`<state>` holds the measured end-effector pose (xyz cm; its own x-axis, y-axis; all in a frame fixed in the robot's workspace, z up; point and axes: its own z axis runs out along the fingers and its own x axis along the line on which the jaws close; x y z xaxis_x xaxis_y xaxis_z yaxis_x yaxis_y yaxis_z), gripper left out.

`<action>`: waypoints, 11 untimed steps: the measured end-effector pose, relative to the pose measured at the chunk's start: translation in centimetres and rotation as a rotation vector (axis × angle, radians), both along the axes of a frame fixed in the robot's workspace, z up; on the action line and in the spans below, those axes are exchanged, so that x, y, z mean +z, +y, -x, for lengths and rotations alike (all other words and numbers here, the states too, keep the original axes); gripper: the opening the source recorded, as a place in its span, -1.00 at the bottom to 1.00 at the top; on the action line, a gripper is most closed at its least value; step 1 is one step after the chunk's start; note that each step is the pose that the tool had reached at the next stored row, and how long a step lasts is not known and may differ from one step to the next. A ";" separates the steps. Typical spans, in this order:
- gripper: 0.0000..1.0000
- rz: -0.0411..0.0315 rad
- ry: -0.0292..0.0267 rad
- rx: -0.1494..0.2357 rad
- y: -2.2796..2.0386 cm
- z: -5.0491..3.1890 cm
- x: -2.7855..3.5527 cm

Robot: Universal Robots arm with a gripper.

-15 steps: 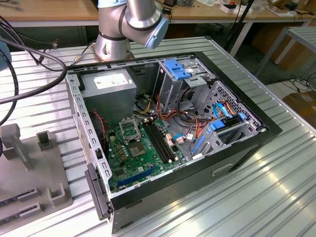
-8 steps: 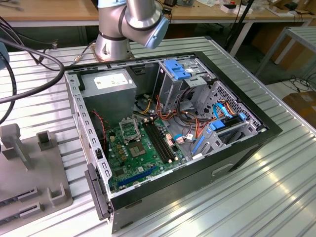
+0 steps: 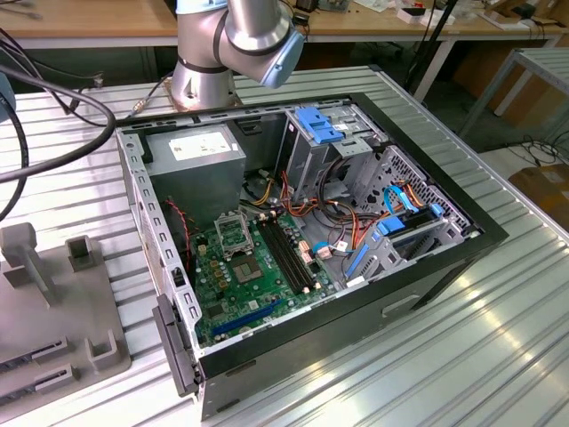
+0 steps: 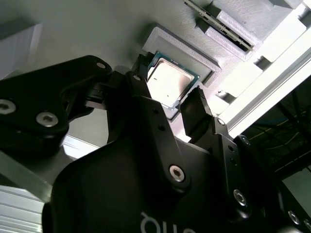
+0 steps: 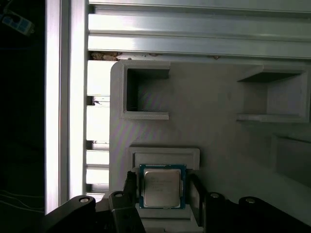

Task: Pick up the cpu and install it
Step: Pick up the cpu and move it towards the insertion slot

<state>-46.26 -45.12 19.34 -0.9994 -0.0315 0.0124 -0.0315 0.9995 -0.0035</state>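
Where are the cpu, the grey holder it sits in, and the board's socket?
cpu (image 5: 162, 188), first wrist view, middle of its silvery lid.
grey holder (image 5: 164, 156), first wrist view, raised rim beside the cpu.
socket (image 3: 233, 234), exterior view, centre of its metal frame.

The arm (image 3: 233, 40) stands at the far side; its gripper (image 5: 163, 187) points down, fingers (image 5: 130, 183) parted.

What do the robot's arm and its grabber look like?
The arm is made of round, silvery-grey tubes with a light blue cap on one joint. The gripper is all black. It is built from chunky jointed bars dotted with silver screws, and it has white lettering on its body.
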 end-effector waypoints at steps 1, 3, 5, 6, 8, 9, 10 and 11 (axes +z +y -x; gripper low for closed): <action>-0.06 0.0001 0.0001 0.000 0.00 0.00 0.01; -0.06 0.0001 0.0000 0.000 0.00 0.00 0.00; -0.06 0.0000 0.0000 0.000 0.00 -0.01 0.00; -0.06 0.0000 0.0000 0.000 0.00 -0.01 0.00; -0.06 0.0000 0.0000 0.000 0.00 -0.02 0.00; -0.06 0.0000 0.0000 0.000 0.00 -0.02 0.00; -0.06 0.0001 0.0000 0.000 0.00 -0.02 0.00; -0.06 0.0000 -0.0002 0.000 0.00 -0.03 0.06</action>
<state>-46.23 -45.12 19.40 -0.9994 -0.0315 0.0122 -0.0315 0.9995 -0.0034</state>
